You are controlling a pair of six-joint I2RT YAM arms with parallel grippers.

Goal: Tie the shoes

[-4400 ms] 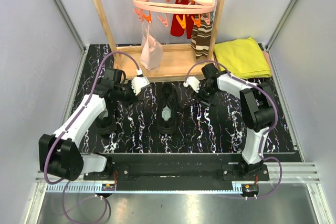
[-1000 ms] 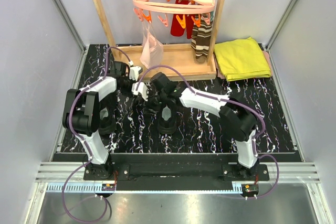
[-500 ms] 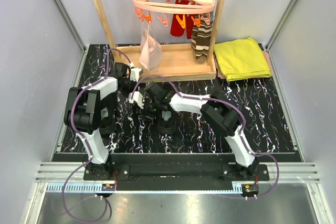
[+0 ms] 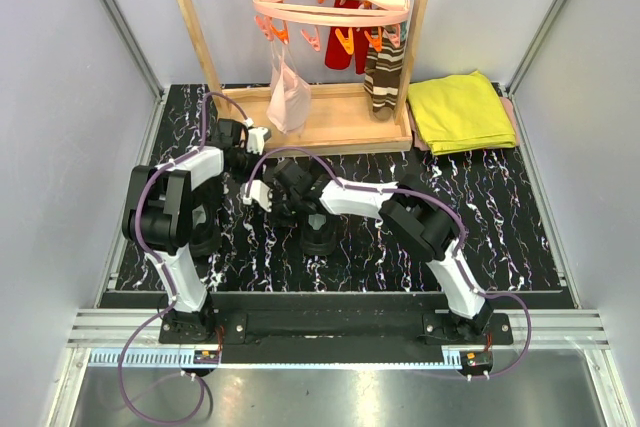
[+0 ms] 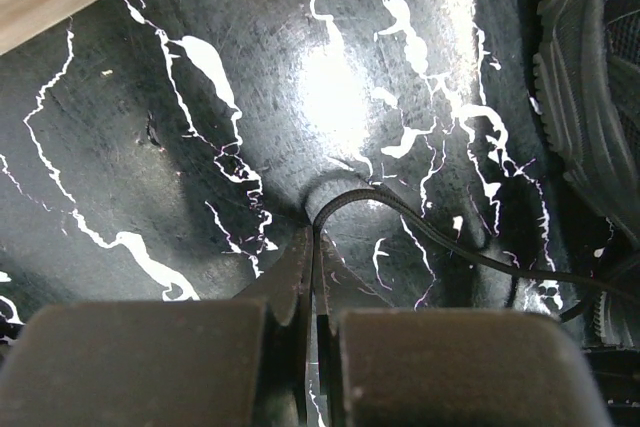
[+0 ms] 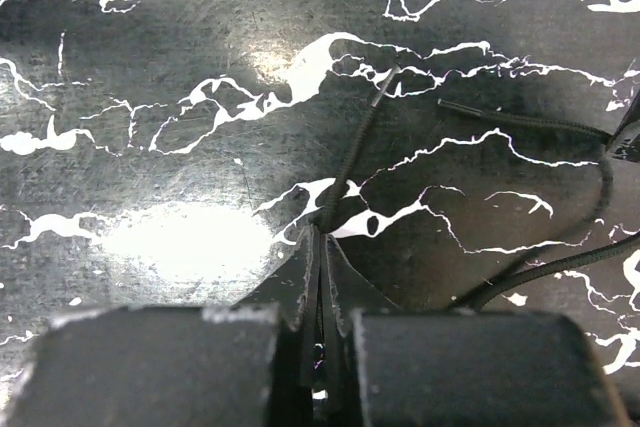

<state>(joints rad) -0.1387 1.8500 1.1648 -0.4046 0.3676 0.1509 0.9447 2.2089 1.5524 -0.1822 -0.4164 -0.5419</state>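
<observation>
The left pincer (image 5: 313, 247) and right pincer (image 6: 320, 237) each clench a lace (image 5: 455, 243) low over the tabletop (image 4: 500, 217), both left of the shoe (image 4: 320, 229), which lies centrally, lengthwise near-to-far.

Swings the right gripper (image 4: 258, 197), open, from right of the middle shoe (image 4: 320, 239) across to the desk (image 4: 480, 217) at its left. Folds the left arm back, bringing the left gripper (image 4: 258, 136) closer to the wooden rack (image 4: 335, 125).

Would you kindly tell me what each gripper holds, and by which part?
Both hold thin black shoelaces: the left gripper pinches one at a bend, the right gripper pinches one just short of its free tip.
</observation>
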